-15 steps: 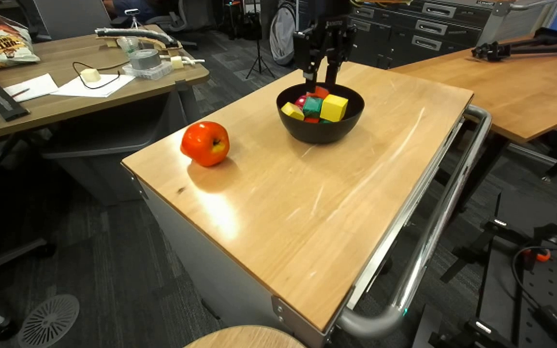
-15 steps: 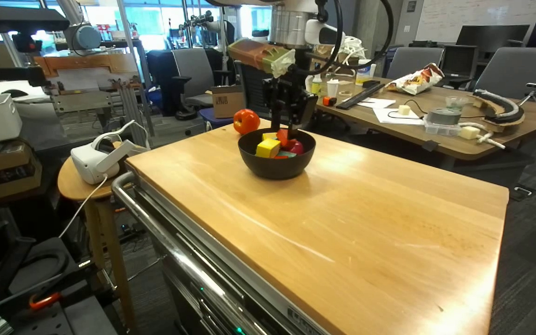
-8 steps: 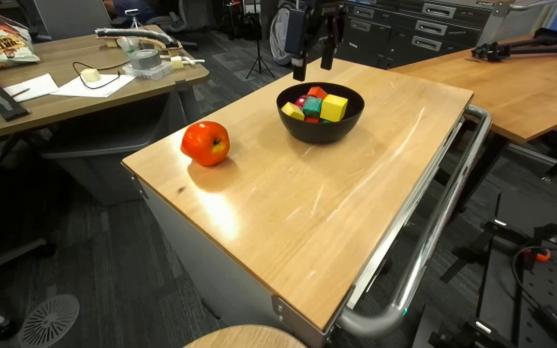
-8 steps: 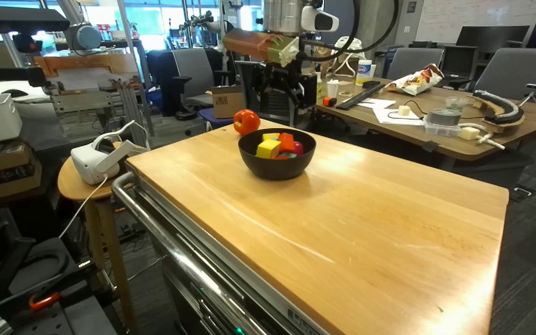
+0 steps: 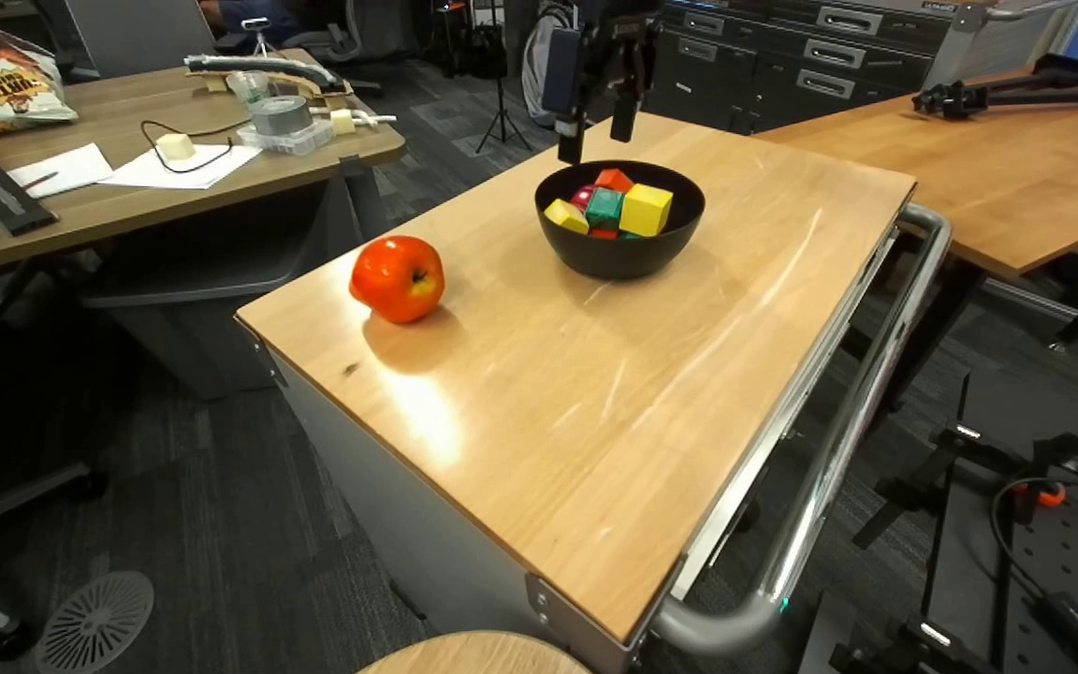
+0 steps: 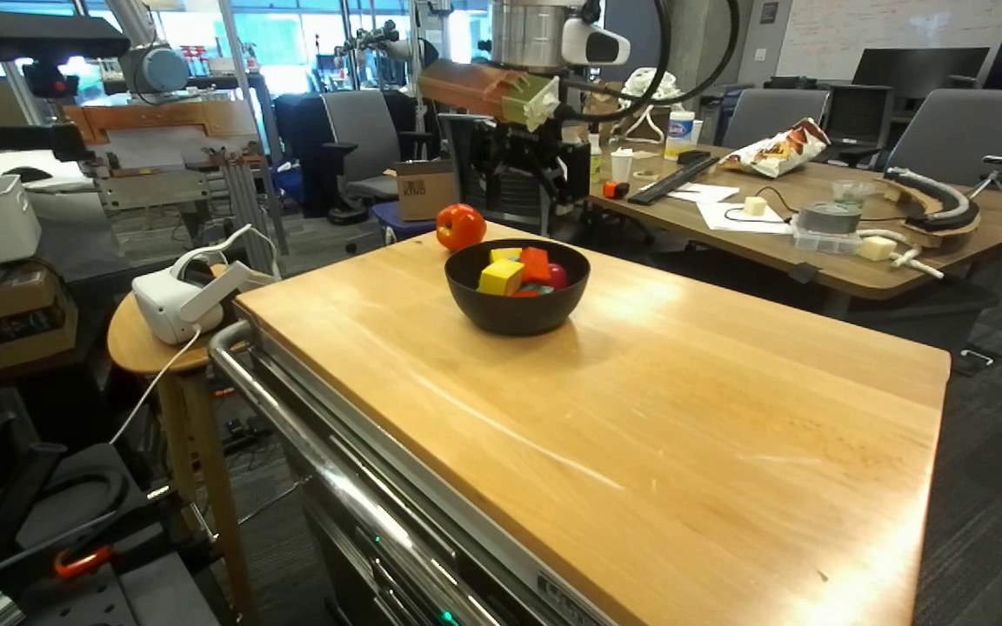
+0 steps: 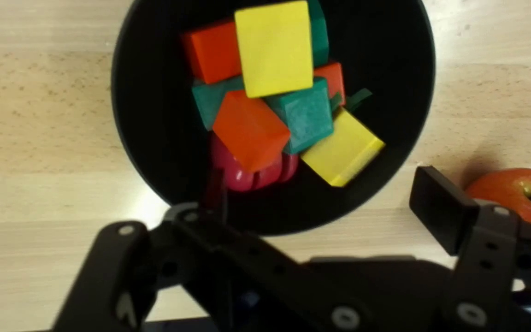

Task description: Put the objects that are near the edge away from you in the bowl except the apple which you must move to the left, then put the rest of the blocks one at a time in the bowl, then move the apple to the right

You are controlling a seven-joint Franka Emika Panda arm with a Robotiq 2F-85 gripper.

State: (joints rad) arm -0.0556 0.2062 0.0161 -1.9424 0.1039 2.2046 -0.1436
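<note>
The black bowl (image 5: 619, 260) stands on the wooden cart top and also shows in an exterior view (image 6: 518, 317). It holds several blocks, among them a yellow block (image 7: 274, 50), an orange block (image 7: 249, 131), a green block (image 7: 309, 115) and a tilted yellow block (image 7: 341, 147). A shiny pink-red object (image 7: 242, 177) lies partly under the orange block. The red apple (image 5: 399, 279) lies on the cart top, apart from the bowl; it also shows in the wrist view (image 7: 514, 186). My gripper (image 5: 597, 140) is open and empty above the bowl's rim, its fingers wide apart in the wrist view.
A metal handle bar (image 5: 829, 468) runs along one cart edge. A desk (image 6: 814, 239) with tape, papers and a chip bag (image 6: 779, 149) stands beside the cart. A white headset (image 6: 188, 300) sits on a stool by the cart's corner.
My gripper has risen from inside the bowl, its fingers now wider apart, then shifted slightly. The orange block, formerly at its fingertips, lies in the bowl. The apple and bowl have stayed put.
</note>
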